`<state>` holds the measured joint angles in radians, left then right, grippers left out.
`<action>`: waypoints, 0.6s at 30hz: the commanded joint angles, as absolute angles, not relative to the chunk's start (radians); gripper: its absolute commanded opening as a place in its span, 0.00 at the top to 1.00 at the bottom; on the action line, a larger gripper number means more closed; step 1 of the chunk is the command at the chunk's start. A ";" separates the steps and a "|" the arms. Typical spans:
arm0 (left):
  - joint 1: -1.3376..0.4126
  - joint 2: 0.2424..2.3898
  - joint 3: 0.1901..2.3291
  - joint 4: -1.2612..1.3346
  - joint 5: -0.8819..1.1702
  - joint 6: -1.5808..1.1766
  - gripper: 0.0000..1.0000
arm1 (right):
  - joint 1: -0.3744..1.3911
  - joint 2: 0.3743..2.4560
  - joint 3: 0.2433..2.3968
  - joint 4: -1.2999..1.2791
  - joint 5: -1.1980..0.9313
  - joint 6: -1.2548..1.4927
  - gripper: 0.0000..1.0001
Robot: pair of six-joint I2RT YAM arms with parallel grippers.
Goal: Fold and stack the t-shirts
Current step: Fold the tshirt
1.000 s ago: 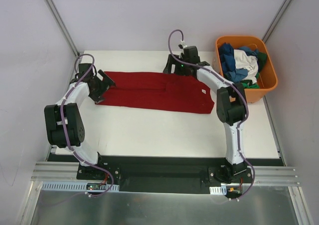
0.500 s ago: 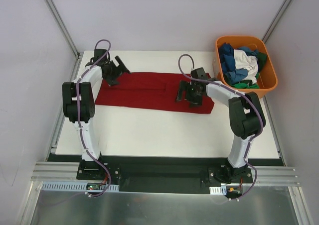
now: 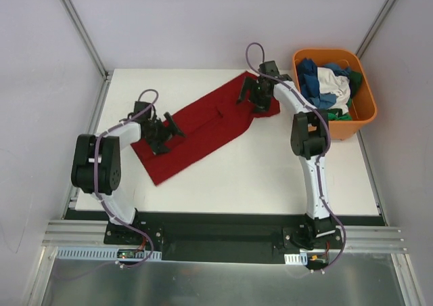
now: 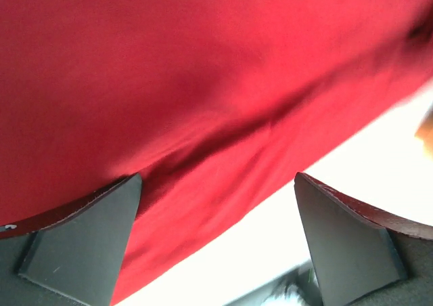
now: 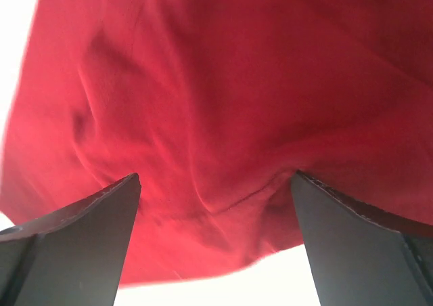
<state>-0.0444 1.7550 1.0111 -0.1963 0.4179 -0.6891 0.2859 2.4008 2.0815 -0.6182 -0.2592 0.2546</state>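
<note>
My table (image 3: 270, 177) is a flat white board, closed in by plain pale walls (image 3: 203, 22), with slanting metal posts (image 3: 78, 25) at the back corners. A black plate and a silver rail (image 3: 223, 237) run along the near edge, where my two bases are bolted.

The dark red shirt (image 3: 203, 126) lies on the board as a long strip, slanting from the near left up to the far right. My left gripper (image 3: 164, 133) is low over its near-left end, jaws spread wide, with red cloth showing between the fingers. My right gripper (image 3: 256, 97) is over the far-right end, also wide apart, above rumpled cloth. I cannot tell whether either one's fingertips touch the shirt.

At the far right corner stands an orange tub (image 3: 369, 106), heaped with blue, white and green shirts (image 3: 328, 86).
</note>
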 commanded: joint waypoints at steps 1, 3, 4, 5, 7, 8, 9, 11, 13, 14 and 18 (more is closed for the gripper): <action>-0.239 1.695 0.813 -0.319 0.552 -0.718 0.01 | 0.252 2.575 2.371 -0.579 -0.376 0.207 0.03; -0.352 1.680 0.810 -0.322 0.593 -0.703 0.00 | 0.238 2.589 2.390 -0.500 -0.377 0.210 0.03; -0.377 1.674 0.831 -0.334 0.612 -0.659 0.01 | 0.238 2.585 2.390 -0.401 -0.382 0.203 0.03; -0.394 1.666 0.848 -0.347 0.656 -0.629 0.01 | 0.230 2.579 2.402 -0.373 -0.379 0.196 0.03; -0.417 1.620 0.891 -0.367 0.672 -0.572 0.01 | 0.235 2.539 2.410 -0.328 -0.408 0.149 0.03; -0.420 1.571 0.905 -0.376 0.672 -0.559 0.01 | 0.236 2.517 2.402 -0.327 -0.422 0.132 0.03; -0.422 1.548 0.919 -0.380 0.670 -0.546 0.01 | 0.241 2.491 2.393 -0.346 -0.428 0.109 0.03; -0.420 1.484 0.949 -0.399 0.594 -0.519 0.01 | 0.248 2.393 2.343 -0.371 -0.417 0.042 0.03; -0.419 1.459 0.971 -0.410 0.528 -0.518 0.01 | 0.265 2.279 2.212 -0.400 -0.381 0.020 0.03; -0.420 1.448 0.977 -0.413 0.502 -0.518 0.01 | 0.276 2.243 2.166 -0.411 -0.367 0.014 0.03; -0.419 1.448 1.006 -0.419 0.392 -0.511 0.01 | 0.388 2.109 1.946 -0.523 -0.263 0.031 0.03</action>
